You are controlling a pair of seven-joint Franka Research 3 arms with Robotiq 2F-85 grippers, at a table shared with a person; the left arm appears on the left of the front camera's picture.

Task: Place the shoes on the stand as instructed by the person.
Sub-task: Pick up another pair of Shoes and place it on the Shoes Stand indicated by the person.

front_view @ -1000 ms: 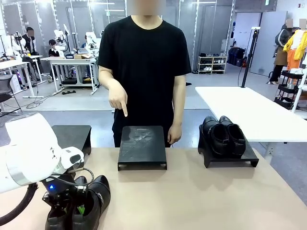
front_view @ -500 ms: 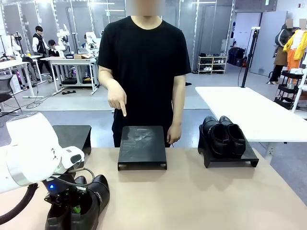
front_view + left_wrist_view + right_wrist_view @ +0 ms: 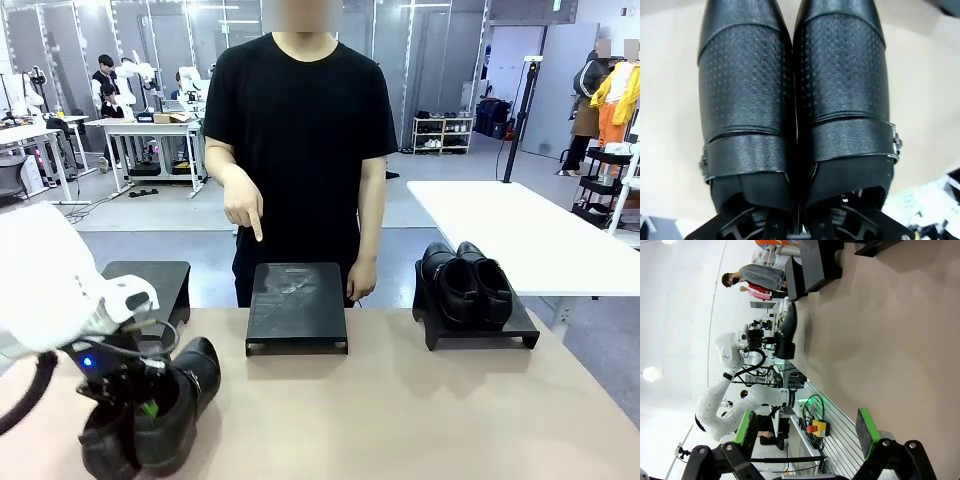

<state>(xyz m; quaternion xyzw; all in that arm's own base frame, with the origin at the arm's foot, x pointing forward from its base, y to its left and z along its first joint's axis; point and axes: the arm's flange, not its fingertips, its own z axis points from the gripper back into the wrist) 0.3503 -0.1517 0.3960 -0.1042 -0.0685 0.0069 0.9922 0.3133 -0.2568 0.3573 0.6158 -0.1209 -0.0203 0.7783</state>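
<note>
My left gripper (image 3: 147, 409) is shut on a pair of black glossy shoes (image 3: 186, 396) at the table's front left, its fingers down inside the heel openings. The left wrist view has both shoes (image 3: 795, 100) side by side, toes pointing away, with the inner walls pinched together above my left gripper (image 3: 797, 222). A second pair of shoes (image 3: 465, 283) rests on the right stand (image 3: 520, 331). The person (image 3: 300, 130) points a finger (image 3: 260, 233) down at the bare middle stand (image 3: 297, 305). My right gripper (image 3: 805, 432) is open over the table with nothing between its pads.
A third black stand (image 3: 150, 283) sits bare at the back left, just behind the held shoes. The person's other hand (image 3: 362, 281) hangs beside the middle stand. A white table (image 3: 520, 235) stands beyond the far right edge. Tan tabletop (image 3: 400, 410) spreads between the stands and me.
My left arm has drawn left and up with the shoes, which now hang slightly raised and tilted. The person's pointing hand has held still.
</note>
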